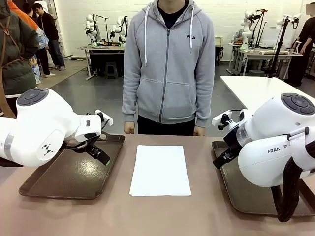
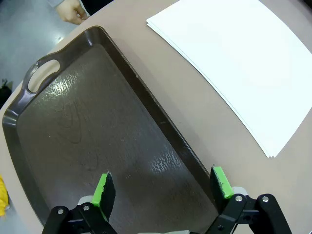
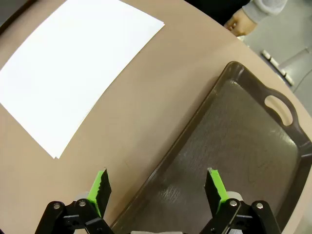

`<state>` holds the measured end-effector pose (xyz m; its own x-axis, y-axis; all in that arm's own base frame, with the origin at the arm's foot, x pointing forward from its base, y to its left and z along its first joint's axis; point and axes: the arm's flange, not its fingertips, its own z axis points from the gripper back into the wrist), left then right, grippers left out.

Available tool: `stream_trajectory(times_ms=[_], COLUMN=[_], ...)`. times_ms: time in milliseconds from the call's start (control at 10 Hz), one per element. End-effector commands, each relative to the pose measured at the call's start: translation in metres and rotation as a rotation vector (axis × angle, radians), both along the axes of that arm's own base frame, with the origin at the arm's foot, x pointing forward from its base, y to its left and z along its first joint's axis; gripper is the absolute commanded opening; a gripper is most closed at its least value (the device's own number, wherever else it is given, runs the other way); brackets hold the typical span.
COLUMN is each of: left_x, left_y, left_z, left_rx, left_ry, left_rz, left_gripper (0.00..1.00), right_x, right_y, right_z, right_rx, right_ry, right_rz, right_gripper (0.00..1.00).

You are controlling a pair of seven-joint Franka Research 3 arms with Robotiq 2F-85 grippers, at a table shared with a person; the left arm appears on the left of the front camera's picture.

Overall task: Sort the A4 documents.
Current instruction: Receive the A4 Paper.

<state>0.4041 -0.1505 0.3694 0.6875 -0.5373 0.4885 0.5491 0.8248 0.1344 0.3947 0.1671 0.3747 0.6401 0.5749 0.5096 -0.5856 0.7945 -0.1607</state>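
A small stack of white A4 documents (image 1: 160,170) lies flat in the middle of the table, between two dark brown trays. The same sheets (image 2: 239,63) appear at the upper right of the left wrist view and the sheets (image 3: 68,68) at the upper left of the right wrist view. My left gripper (image 2: 163,187) hovers open over the left tray (image 2: 83,131) with nothing between its green pads; from the front it (image 1: 101,153) hangs above that tray (image 1: 64,184). My right gripper (image 3: 158,187) stands open over the inner rim of the right tray (image 3: 243,146), also empty.
A person in a grey hoodie (image 1: 167,64) stands at the far edge with both hands (image 1: 129,128) resting at the table's rim. The right tray (image 1: 236,191) lies partly under my right arm. Bare tan tabletop surrounds the sheets.
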Motion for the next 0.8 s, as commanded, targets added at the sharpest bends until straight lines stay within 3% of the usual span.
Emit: stream_trajectory(times_ms=[0,400,700], left_x=[-0.001,-0.005,-0.044], left_y=[0.000,0.012,0.085], left_z=[0.002,0.004,0.044], left_rx=[-0.002,0.011,-0.130], left_ry=[-0.005,-0.013,-0.013], left_rz=[0.000,0.043,0.088], left_gripper=[1.00,1.00,1.00], right_x=[0.000,-0.003,-0.020], right_y=[0.000,-0.012,-0.084], right_z=[0.000,0.007,0.048], right_rx=[0.001,0.035,0.214], right_ry=[0.000,0.003,-0.019], right_rz=[0.000,-0.012,-0.107], right_gripper=[1.00,1.00,1.00])
